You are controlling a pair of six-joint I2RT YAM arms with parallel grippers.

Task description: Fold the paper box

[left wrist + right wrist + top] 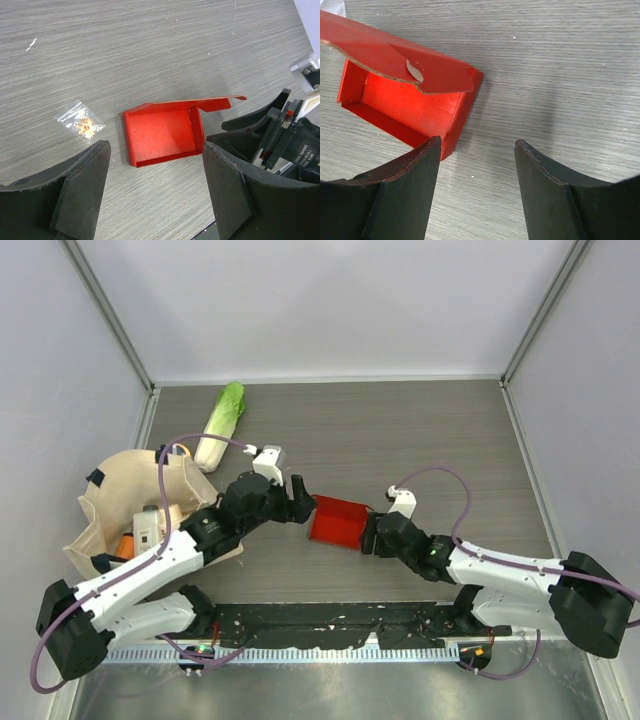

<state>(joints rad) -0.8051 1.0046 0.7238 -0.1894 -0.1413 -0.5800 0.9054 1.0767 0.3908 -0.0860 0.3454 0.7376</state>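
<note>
Left hand (300,502) and right hand (368,532) gape wide, empty, flanking the paper box (335,521); a careless pinch could crush it.

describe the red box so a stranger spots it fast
On the grey table, look between the left gripper and right gripper. The paper box lies there, an open tray with one flap raised. It alone is bright red; the tote bag is beige.
</note>
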